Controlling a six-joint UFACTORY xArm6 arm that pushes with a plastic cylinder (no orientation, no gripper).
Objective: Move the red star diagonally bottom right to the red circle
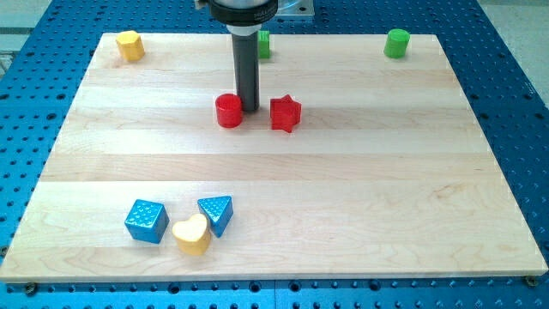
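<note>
- Claw-wise, this arm carries none: it ends in a straight dark rod with nothing that opens, closes or holds anything.
- My tip (pixel 250 108) rests on the desk (pixel 343 206), a pale wooden board with visible grain lying on a blue perforated base (pixel 515 129).
- That tip stands between the red circle (pixel 229 111), just at the circle's right edge, and the red star (pixel 285 113), which sits slightly apart on the view's right.
- Both red blocks look smooth and matte.
- Along the view's top edge sit a yellow block (pixel 129 45), a green block (pixel 263 43) partly hidden behind the rod, and a green cylinder (pixel 396 42).
- Near the view's bottom left cluster a blue cube (pixel 146 221), a yellow heart (pixel 191 234) and a blue triangle (pixel 216 213), the heart touching the triangle.
</note>
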